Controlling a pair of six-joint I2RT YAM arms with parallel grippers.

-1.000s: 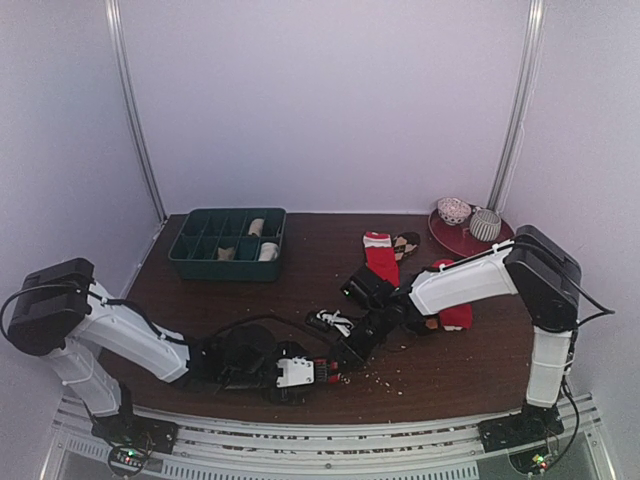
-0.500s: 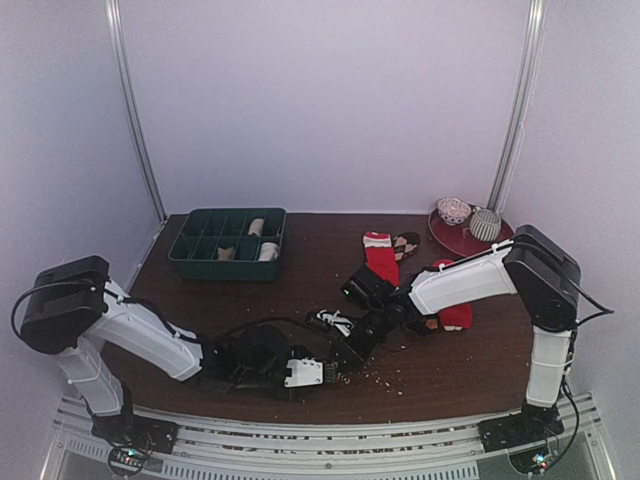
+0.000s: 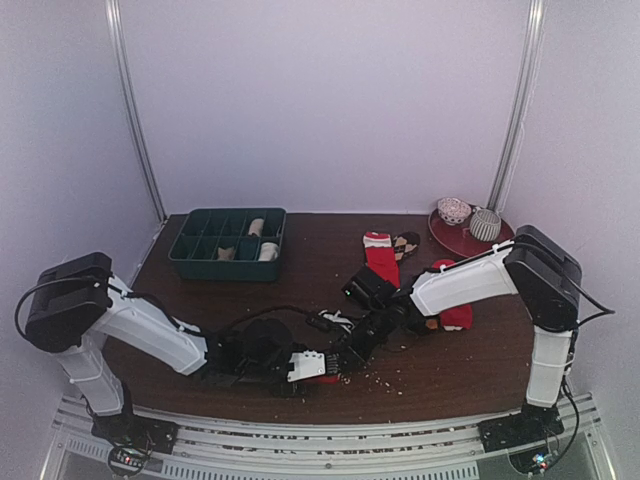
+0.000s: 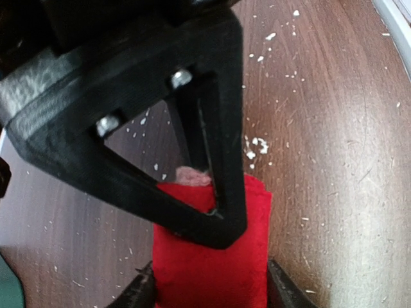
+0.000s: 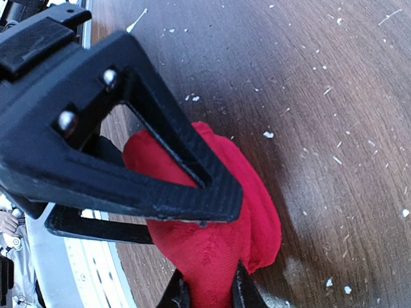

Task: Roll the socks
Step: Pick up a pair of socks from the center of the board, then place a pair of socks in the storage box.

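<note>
the right gripper (image 5: 209, 292) pinches a fold of the red sock (image 5: 257, 218) tight between its nearly closed jaws. the left gripper (image 4: 210, 294) clasps the same bundled sock, jaws partway in, a finger against each side. the table (image 4: 334, 160) below carries white flecks (image 4: 257, 144).

— Where do we have our arms?
— Both stretch low and inward, forearms almost level, wrists nearly meeting in front of us. Our right gripper (image 3: 342, 356) pinches the red sock (image 5: 218, 256), jaws narrow.
— And our left gripper (image 3: 322, 364)?
— Its fingers (image 4: 142, 292) flank the same sock, half apart; whether they press it, we cannot tell.
</note>
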